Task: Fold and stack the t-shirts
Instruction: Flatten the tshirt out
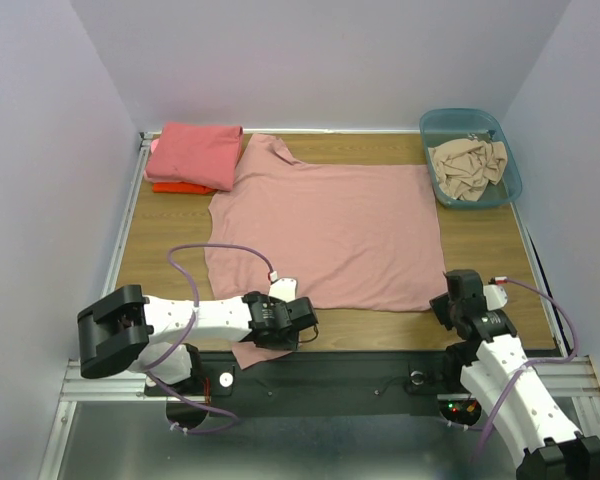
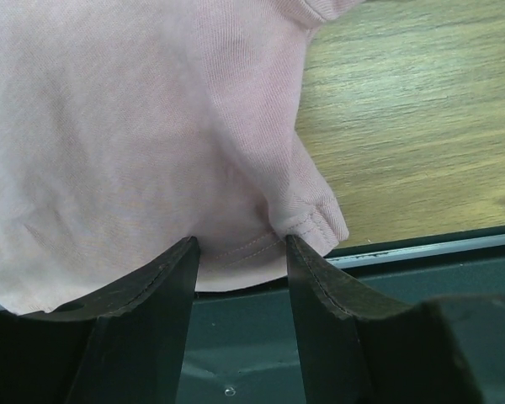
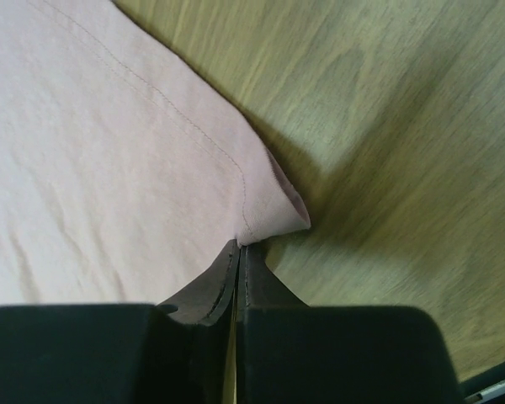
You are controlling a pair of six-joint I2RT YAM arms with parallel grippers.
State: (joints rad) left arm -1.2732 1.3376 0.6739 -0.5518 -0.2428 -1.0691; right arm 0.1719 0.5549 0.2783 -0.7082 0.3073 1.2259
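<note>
A large dusty pink t-shirt [image 1: 325, 230] lies spread flat on the wooden table. Its near-left sleeve [image 2: 236, 168] hangs over the table's front edge. My left gripper [image 1: 298, 322] is open, and the sleeve's hem sits between its fingertips [image 2: 185, 252]. My right gripper [image 1: 445, 300] is shut on the shirt's near-right hem corner [image 3: 269, 210], low over the table. At the back left, a folded coral-pink t-shirt [image 1: 193, 152] lies on a folded orange-red one [image 1: 175, 187].
A teal bin [image 1: 510, 165] holding crumpled beige cloth [image 1: 467, 165] stands at the back right. A dark rail [image 2: 438, 252] runs along the table's front edge. Purple walls enclose the table on three sides.
</note>
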